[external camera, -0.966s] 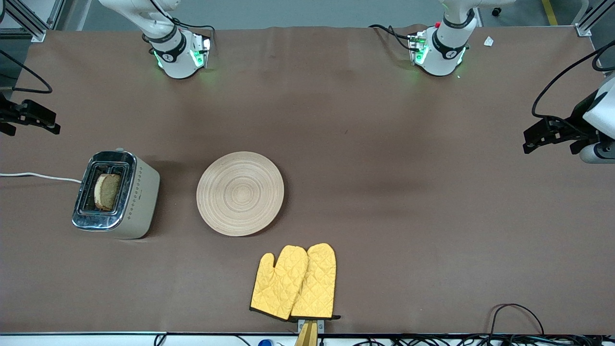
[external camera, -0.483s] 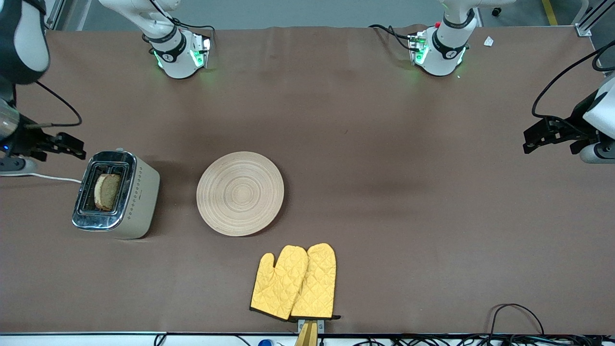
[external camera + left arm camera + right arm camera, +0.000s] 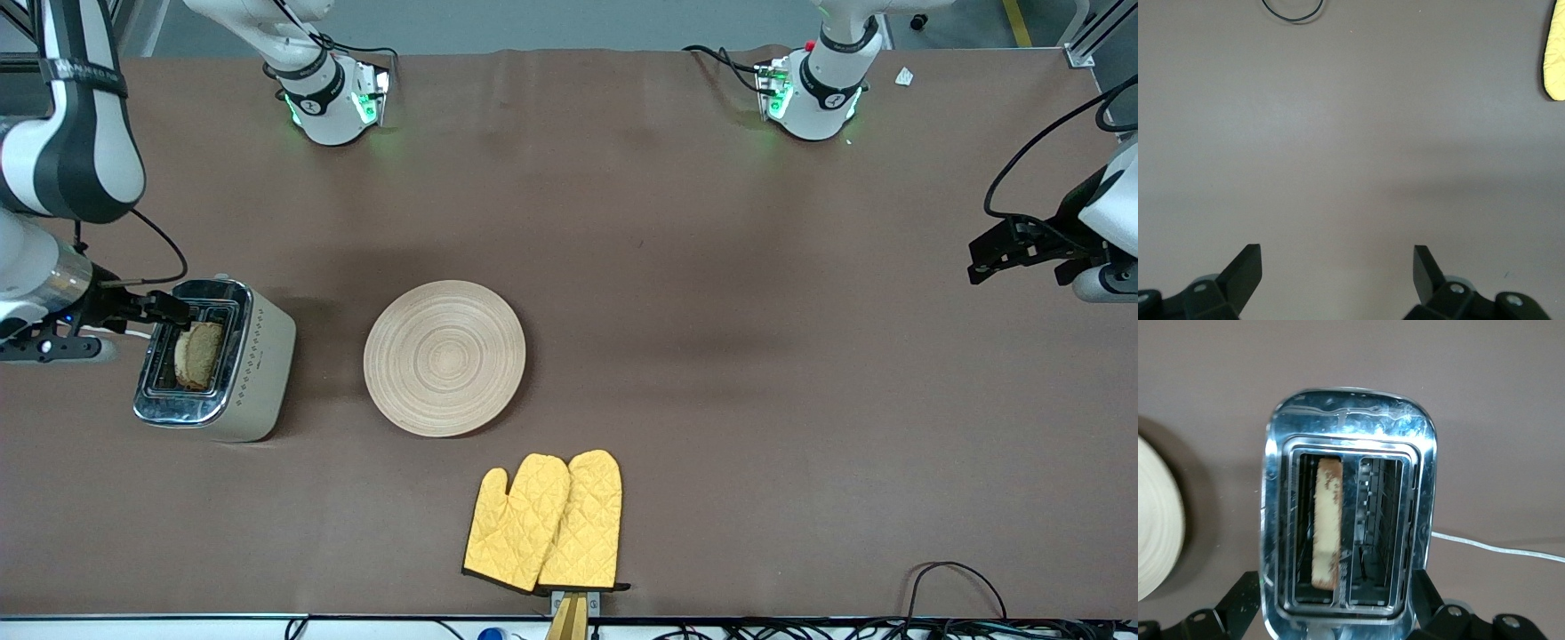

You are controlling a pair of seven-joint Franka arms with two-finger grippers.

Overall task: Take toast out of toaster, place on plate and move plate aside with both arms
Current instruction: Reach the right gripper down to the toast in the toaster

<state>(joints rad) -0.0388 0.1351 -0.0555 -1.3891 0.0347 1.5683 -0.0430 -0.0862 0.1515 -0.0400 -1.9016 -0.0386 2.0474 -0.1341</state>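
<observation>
The toast (image 3: 197, 354) stands upright in one slot of the toaster (image 3: 258, 360), toward the right arm's end of the table. In the right wrist view the toast (image 3: 1328, 520) shows edge-on in its slot. My right gripper (image 3: 173, 311) is open over the toaster's end, and its fingers straddle the chrome top (image 3: 1336, 587) without touching the toast. The round beige wooden plate (image 3: 444, 358) lies bare beside the toaster; its rim also shows in the right wrist view (image 3: 1155, 527). My left gripper (image 3: 976, 258) waits open and empty over bare table (image 3: 1337, 257) at the left arm's end.
A pair of yellow oven mitts (image 3: 544, 523) lies nearer to the front camera than the plate; one edge shows in the left wrist view (image 3: 1557, 60). The toaster's white cord (image 3: 1498, 548) trails off toward the table's end. A black cable loop (image 3: 1293, 10) lies near the front edge.
My right arm has swung in from the table's end, and its gripper has come over the toaster's end. The left arm, plate and toast have not moved.
</observation>
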